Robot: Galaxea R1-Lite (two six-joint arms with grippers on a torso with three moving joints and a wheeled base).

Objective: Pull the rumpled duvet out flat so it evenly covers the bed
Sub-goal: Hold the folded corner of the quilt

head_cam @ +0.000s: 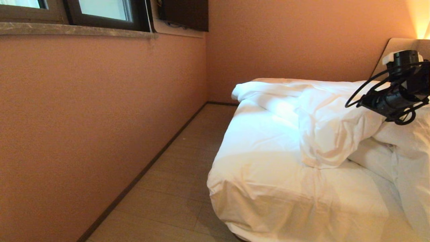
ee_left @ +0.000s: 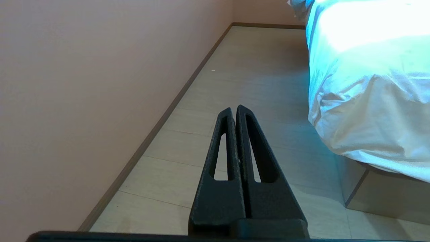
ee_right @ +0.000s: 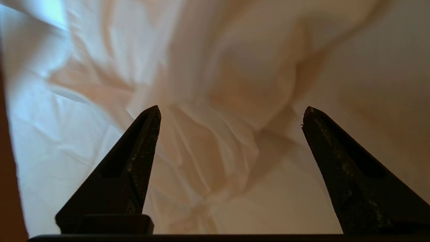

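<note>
1. Two grippers are fitted; only the right arm [head_cam: 396, 94] shows in the head view, raised above the duvet [head_cam: 332, 127] near the headboard [head_cam: 396, 47] end of the bed [head_cam: 268, 174].
2. Right gripper [ee_right: 231, 112]: jaws stand wide apart with nothing between them. They point at a bunched, creased fold of the duvet, which fills the right wrist view; no contact with the cloth is visible.
3. Left gripper [ee_left: 234, 109]: jaws are pressed together, holding nothing. It is held level, high over the floor [ee_left: 235, 84], short of the foot corner of the bed and apart from it.
4. Duvet: it lies in a rumpled heap on the bed, piled toward the headboard end and the side away from the wall [head_cam: 100, 117]. One thick fold droops from the heap onto the middle of the mattress.
5. Bed: the foot end and the side nearest the wall show smooth white cloth that drapes over the corner. In the left wrist view a brown base [ee_left: 386, 195] shows below this drape.
6. Floor: a strip of pale tiles runs between the bed and the wall.
7. Window [head_cam: 100, 10]: set high in the wall, above a stone sill.
</note>
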